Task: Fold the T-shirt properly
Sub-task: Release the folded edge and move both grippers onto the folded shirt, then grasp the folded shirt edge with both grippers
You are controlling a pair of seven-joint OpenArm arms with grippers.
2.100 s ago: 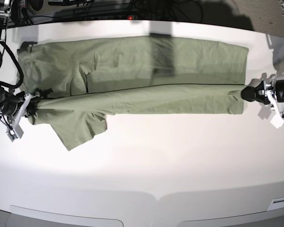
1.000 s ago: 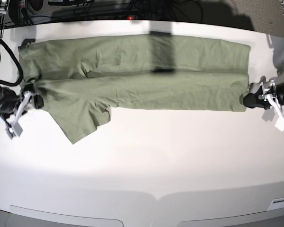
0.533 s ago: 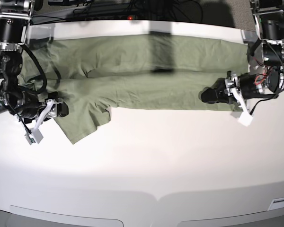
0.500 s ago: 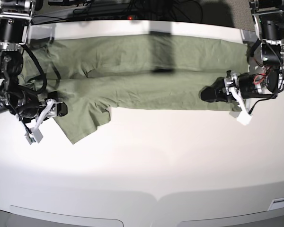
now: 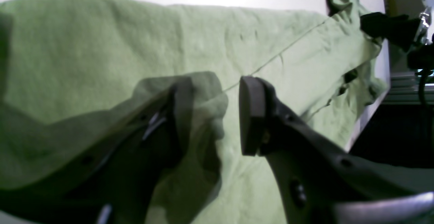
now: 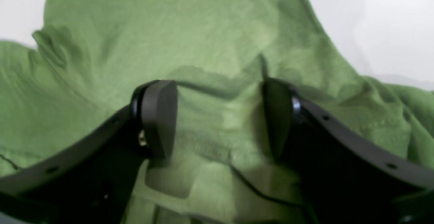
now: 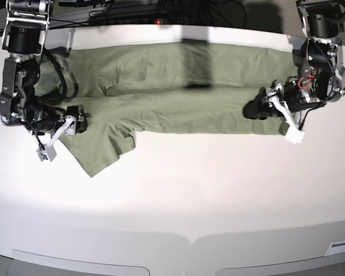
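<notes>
T-shirt [image 7: 178,86]: soft matt green cloth, fine knit, wrinkled, stitched hem visible in the right wrist view. Table [image 7: 178,190]: smooth white top, slight sheen. Left gripper [image 5: 213,115] and right gripper [image 6: 218,117]: matt black plastic fingers, smooth flat pads [image 6: 159,117], small screw holes. Arms: black housings, white plastic tags, exposed cables

1. White table [image 7: 178,190]: smooth matte surface, spreading out below and in front of both grippers.
2. Dark cables [image 7: 161,8]: bundled along the table's far edge, well beyond both grippers.
3. Small red light [image 7: 158,22]: among those cables, between the two grippers and farther back.
4. White panel [image 7: 80,263]: at the table's near edge, well apart from either gripper.
</notes>
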